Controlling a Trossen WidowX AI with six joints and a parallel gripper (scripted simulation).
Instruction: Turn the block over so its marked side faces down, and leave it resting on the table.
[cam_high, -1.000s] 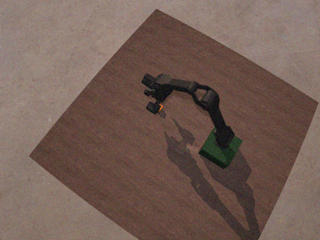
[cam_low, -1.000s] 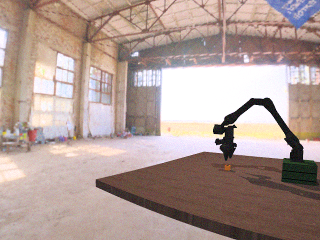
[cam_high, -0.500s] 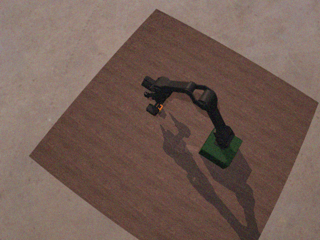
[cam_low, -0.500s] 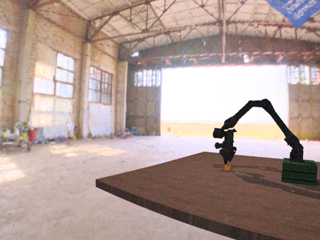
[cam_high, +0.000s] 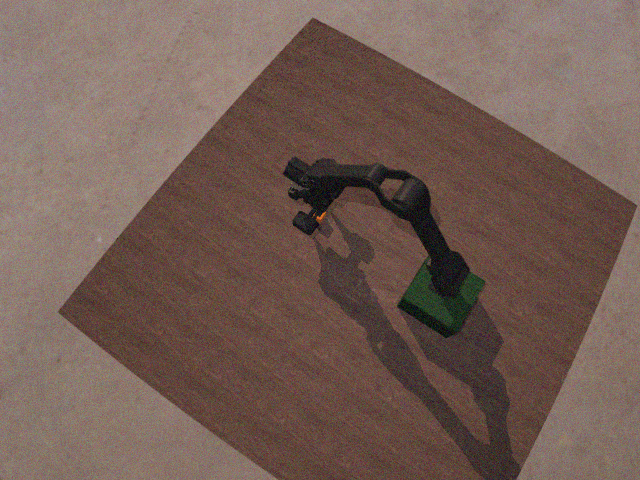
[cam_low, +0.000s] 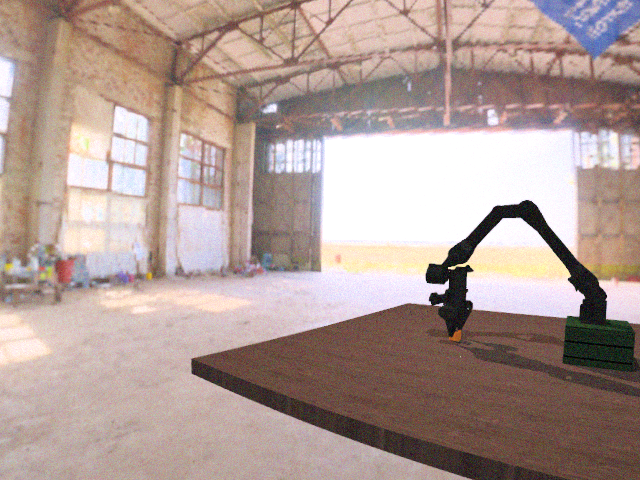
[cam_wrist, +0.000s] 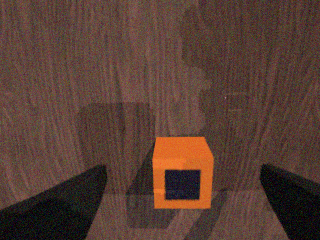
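The small orange block (cam_high: 321, 216) (cam_low: 455, 336) (cam_wrist: 183, 148) rests on the brown table (cam_high: 217, 330) (cam_low: 330, 382) (cam_wrist: 45, 100). Its marked side, with a dark square (cam_wrist: 182, 184), faces up toward the wrist camera. A plain orange side shows above that face in the wrist view. My gripper (cam_low: 453, 330) (cam_wrist: 183, 172) is open and points down over the block, with one finger on each side and a gap to both. It holds nothing. In the top view my gripper and wrist hide much of the block.
The arm's green base (cam_high: 439, 304) (cam_low: 598, 343) stands on the table, at the right in the top and exterior views. Shadows of the arm fall across the table beside the block and the base. The table's left corner (cam_low: 199, 364) shows in the exterior view.
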